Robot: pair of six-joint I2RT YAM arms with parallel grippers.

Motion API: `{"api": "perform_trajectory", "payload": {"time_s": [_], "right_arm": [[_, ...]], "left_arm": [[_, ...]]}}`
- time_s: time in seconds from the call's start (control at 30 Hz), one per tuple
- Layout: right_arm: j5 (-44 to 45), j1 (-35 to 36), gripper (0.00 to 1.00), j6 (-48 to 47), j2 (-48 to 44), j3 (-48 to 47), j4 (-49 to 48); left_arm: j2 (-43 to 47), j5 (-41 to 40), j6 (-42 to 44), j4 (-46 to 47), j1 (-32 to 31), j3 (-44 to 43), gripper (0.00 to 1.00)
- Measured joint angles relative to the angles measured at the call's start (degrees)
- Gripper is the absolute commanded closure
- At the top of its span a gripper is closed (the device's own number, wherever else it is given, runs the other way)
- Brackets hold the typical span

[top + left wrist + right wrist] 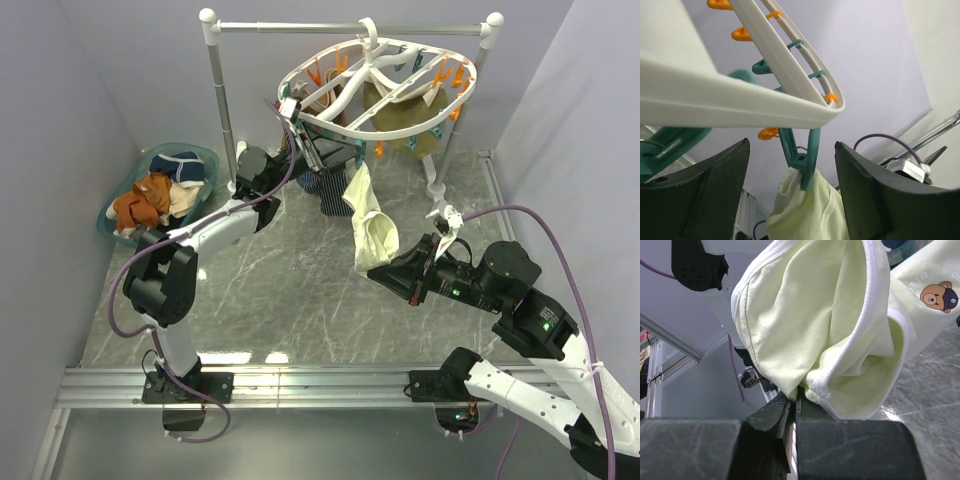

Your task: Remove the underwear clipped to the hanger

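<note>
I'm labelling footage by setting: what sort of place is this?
Likely a robot lab test cell staged as a laundry corner: plain grey partition walls, a white plastic oval clip hanger on a silver metal rail stand, and a teal plastic basket of clothes.

Clad in glossy white shells along the left arm point(215, 228) and right arm point(530, 390), with bulky matte-black joint housings between the links. Trails a thin purple cable point(520, 208) in a wide loop from behind each pair of jaws. Ends in dull black, wedge-shaped fingers point(715, 195), flat on their inner faces. Shows tiny green lights behind the right jaws.
</note>
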State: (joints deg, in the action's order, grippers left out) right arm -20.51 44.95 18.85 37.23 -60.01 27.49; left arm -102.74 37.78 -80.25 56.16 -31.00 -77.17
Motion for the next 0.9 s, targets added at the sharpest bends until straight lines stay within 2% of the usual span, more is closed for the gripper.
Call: {"api": "perform_trajectory", "payload": {"time_s": [0.43,0.63,0.8,0.83,0.87,0.9], "right_arm": [[-1.7,0.0,1.00,0.0,0.3,0.0,-0.1],[-2.2,0.0,1.00,0.0,0.7,0.0,-0.4],[-3.0,0.0,1.00,0.0,1.0,0.0,-0.5],[-3.1,0.0,1.00,0.0,1.1,0.0,-0.6],[-3.1,0.0,1.00,0.0,1.2,0.0,-0.6],[-3.1,0.0,1.00,0.0,1.4,0.0,-0.7]], "left_arm": [[-2.0,0.5,-6.3,4.6,0.3,-3.6,0.52],[-3.3,1.5,-8.0,6.2,0.3,-3.9,0.70],[-4.7,1.9,-9.7,8.2,0.4,-4.1,0.73],[-4.9,1.9,-10.0,8.5,0.4,-4.3,0.76],[-5.0,1.9,-10.3,8.7,0.5,-4.3,0.91],[-5.0,1.9,-10.6,8.9,0.5,-4.3,0.96]]}}
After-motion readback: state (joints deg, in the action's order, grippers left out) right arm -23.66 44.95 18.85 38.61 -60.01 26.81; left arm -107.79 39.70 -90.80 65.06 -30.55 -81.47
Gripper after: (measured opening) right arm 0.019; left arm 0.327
